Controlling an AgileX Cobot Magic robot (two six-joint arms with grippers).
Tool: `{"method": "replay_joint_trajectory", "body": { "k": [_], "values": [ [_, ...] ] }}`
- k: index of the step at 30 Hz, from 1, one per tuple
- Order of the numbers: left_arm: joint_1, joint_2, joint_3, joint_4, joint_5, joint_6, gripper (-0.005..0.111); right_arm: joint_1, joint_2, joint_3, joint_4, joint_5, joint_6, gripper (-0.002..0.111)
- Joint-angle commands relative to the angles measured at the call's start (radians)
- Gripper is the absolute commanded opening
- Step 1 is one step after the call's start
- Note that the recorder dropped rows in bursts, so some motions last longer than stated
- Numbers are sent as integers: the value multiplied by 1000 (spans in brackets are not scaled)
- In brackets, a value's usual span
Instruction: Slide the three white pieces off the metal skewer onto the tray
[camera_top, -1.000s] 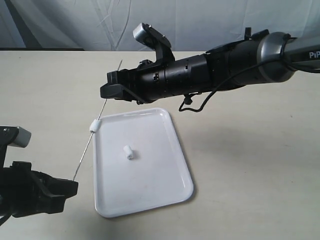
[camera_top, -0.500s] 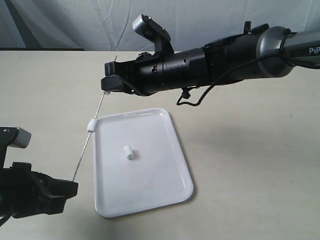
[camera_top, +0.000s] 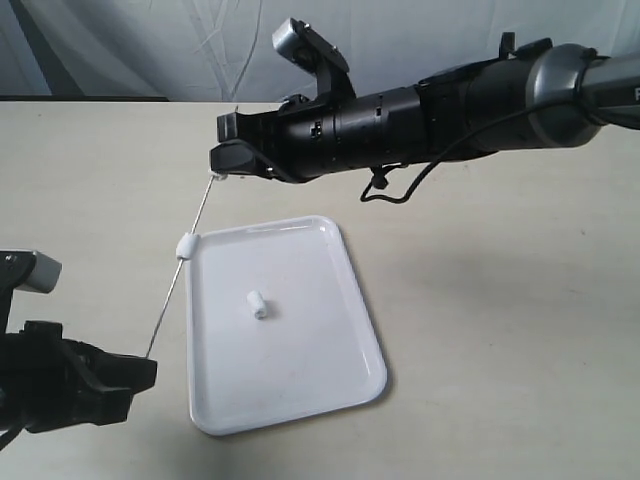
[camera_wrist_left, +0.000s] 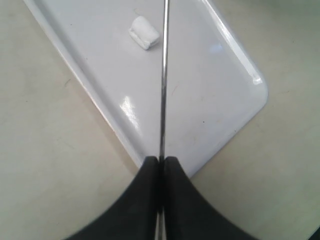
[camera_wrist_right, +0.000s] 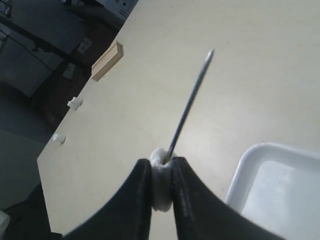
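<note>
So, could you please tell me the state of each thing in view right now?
Skewer: tilted, lower end clamped.
Left gripper: jaws shut on skewer.
Right gripper: jaws shut on top piece.
Top piece: threaded, pinched.
Middle piece: threaded, untouched.
Loose piece: lying in tray.
Tray: flat on table.

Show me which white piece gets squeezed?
The highest piece on the skewer, in the right gripper; the second piece sits lower, the third piece on the tray.

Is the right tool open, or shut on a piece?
Shut on a piece: in the right wrist view the right tool pinches it from both sides, with the skewer running through it.
</note>
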Motion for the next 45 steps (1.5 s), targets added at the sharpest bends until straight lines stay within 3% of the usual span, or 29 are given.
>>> {"method": "replay_joint_trajectory", "body": {
  "k": [1,14,20,23,30,32,36,38,42,45],
  "values": [
    [-3,-3,2,11,-17,-2,0,-71,-41,-19,18,-25,6,12],
    [-3,-3,2,11,-20,0,0,-187,-112,-118,18,-22,58,12],
    [-3,-3,2,11,-10,2,0,-150,-79,-95,-508,14,376,12],
    [-3,-3,2,11,-10,2,0,-102,-41,-32,-614,14,429,12],
    [-3,-3,2,11,-8,0,0,-27,37,68,-620,-21,429,13],
    [-3,-3,2,11,6,0,0,-28,50,73,-616,6,424,19],
    [-3,-3,2,4,55,0,0,-28,55,73,-616,86,409,46],
    [-3,-3,2,-26,48,-2,0,-28,55,73,-583,152,379,45],
    [-3,-3,-24,-104,-28,-2,0,-28,55,73,-261,476,150,43],
    [-3,-3,-72,-189,-114,0,0,-28,50,73,-216,513,149,43]
  ]
}}
